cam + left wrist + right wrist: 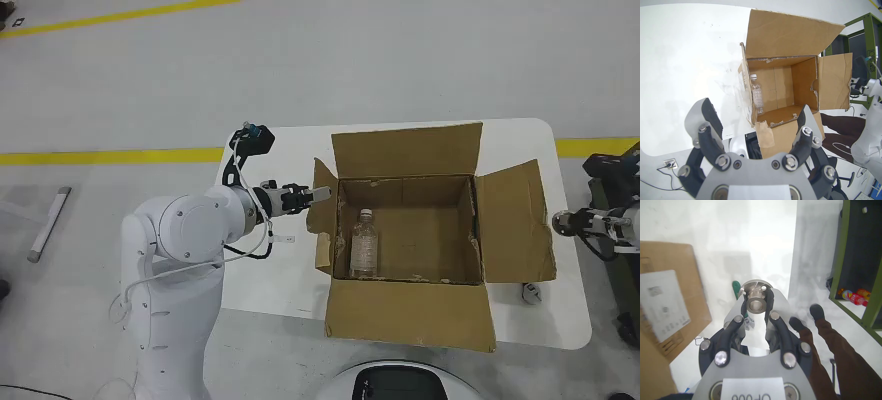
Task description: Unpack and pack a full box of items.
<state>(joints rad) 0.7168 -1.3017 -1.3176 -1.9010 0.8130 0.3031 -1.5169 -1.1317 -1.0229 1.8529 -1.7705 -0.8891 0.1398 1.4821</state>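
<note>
White table [290,275] bearing an open cardboard box [410,315]; one clear bottle [364,245] lies inside along its left wall. Left gripper [318,193], jaws wide, hangs just outside that wall (likely the bottle's fetcher): clear the flap first, then close across the bottle's body. Right gripper [757,293], at the table's right edge, clamps a metal fitting [755,305].

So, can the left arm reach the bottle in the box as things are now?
Probably yes. The left end effector is open and empty beside the box, whose flaps are folded out. The bottle is by the wall nearest it, with nothing on top; entry would be from above.
</note>
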